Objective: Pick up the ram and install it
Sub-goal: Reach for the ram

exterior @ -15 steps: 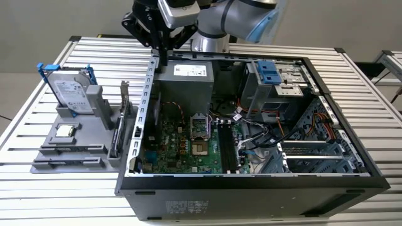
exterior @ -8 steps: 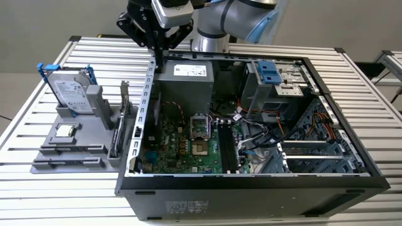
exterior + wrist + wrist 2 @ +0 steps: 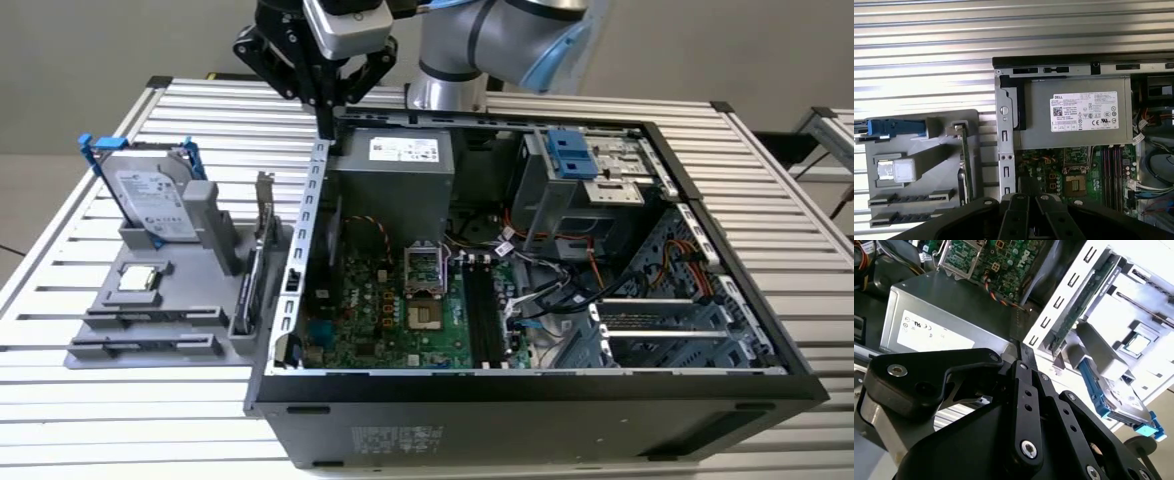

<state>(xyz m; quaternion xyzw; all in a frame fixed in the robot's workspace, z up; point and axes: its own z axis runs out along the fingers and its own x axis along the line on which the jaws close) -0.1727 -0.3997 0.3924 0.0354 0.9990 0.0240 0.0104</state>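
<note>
The gripper (image 3: pixel 326 126) is closed and holds nothing; the ram (image 3: pixel 473 312), a long narrow dark stick, seems to stand in the grey parts holder, well clear of the gripper

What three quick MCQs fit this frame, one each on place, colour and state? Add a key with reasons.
1. Where is the black gripper in the exterior view?
A) over the grey plastic parts holder
B) above the wall of the black metal computer case, beside the silver box-shaped power supply
C) over the drive bays at the exterior view's right

2. What colour is the frame round the silver hard drive?
A) red
B) yellow
C) blue

3. The case is:
A) open, insides exposed
B) closed by a panel
C) wrapped in foil

Key: 1 B, it hangs over that wall next to the supply. 2 C, blue rails show at the drive's edges. 3 A, the green motherboard shows inside.
</note>
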